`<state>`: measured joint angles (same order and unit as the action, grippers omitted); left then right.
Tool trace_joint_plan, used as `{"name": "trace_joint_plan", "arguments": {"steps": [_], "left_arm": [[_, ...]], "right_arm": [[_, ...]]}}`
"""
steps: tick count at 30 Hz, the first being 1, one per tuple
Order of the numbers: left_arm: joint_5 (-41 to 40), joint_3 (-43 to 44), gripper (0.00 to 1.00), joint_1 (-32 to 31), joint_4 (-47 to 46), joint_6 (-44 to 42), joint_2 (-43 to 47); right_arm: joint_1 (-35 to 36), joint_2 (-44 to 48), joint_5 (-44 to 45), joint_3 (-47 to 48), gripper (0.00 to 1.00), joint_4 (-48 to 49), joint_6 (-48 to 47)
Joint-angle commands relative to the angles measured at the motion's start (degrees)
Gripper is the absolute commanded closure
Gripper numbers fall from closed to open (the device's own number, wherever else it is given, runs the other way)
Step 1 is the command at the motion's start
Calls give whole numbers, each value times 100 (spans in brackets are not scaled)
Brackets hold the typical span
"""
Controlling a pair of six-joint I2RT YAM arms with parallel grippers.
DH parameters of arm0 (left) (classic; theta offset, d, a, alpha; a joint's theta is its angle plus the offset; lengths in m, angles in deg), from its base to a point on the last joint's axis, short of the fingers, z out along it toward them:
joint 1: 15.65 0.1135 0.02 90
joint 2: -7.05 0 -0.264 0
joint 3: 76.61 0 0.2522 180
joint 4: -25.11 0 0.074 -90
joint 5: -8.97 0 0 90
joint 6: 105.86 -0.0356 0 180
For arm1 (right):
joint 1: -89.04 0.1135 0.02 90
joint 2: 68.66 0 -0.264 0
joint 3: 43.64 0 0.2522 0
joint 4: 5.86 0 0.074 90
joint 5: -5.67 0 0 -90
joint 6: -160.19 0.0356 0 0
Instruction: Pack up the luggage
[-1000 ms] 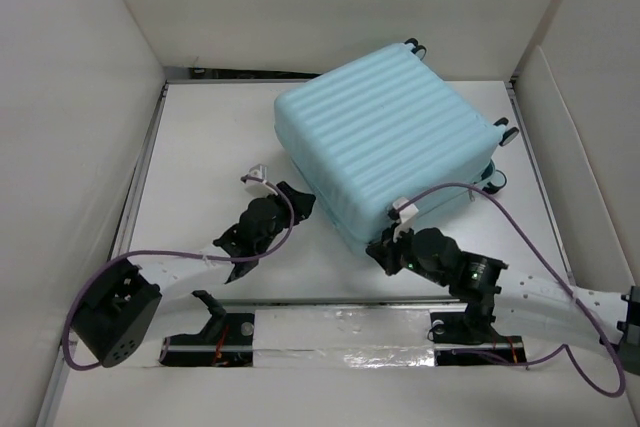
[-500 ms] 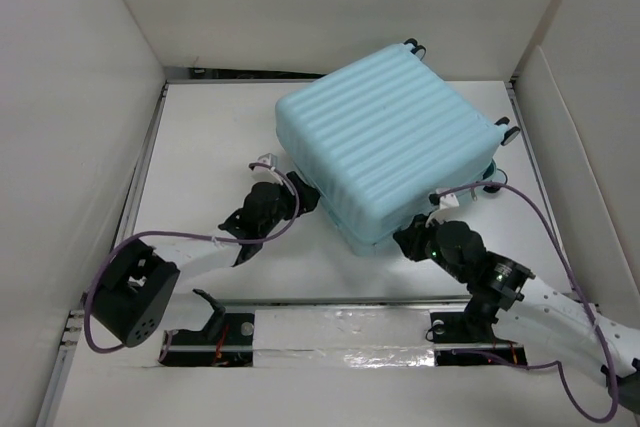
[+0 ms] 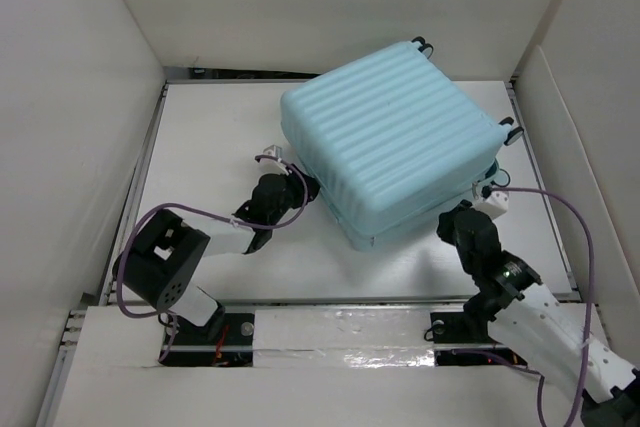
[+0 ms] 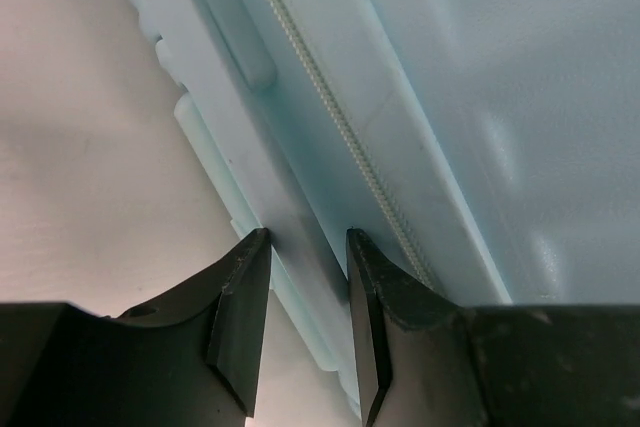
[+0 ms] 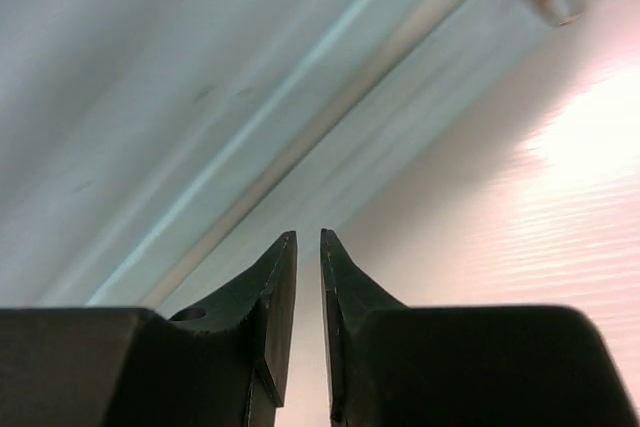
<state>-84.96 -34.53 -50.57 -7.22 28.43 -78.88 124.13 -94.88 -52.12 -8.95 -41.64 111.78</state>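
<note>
Opening looks like the step: pale aqua ribbed hard-shell suitcase (image 3: 395, 142) lies shut, back-right. Left gripper (image 4: 305, 242) slightly spread astride its side handle, right gripper (image 5: 308, 237) barely parted, empty. Hook the lip, lift evenly.

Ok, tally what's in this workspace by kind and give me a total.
Suitcase: 1
Robot arms: 2 (left arm, right arm)
Total: 3
</note>
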Motion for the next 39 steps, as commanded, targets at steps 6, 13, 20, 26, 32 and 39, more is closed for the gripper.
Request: {"name": "trace_joint_plan", "arguments": {"steps": [6,13,20,26,32,39], "left_arm": [[-398,-18,100,11,-647,-193,-126],[-451,-756,100,-58,-1025,-167,190],[-469,-1635,100,-305,-1315,123,629],[-776,-1812,100,-666,-1008,158,1138],[-900,-1611,84,-674,-78,177,2000],[-320,-742,35,-16,-49,369,1581]], "right_arm": [[-2153,-946,-292,325,81,1523,-870],[-3798,-2324,-2497,481,80,2992,-1372],[-3588,-4206,-4169,1650,80,3915,-1600],[-3158,-5024,-4794,2451,79,4126,-1917],[-3394,-5296,-4863,2740,77,4478,-1865],[-3466,-4299,-5146,1866,61,4241,-1777]]}}
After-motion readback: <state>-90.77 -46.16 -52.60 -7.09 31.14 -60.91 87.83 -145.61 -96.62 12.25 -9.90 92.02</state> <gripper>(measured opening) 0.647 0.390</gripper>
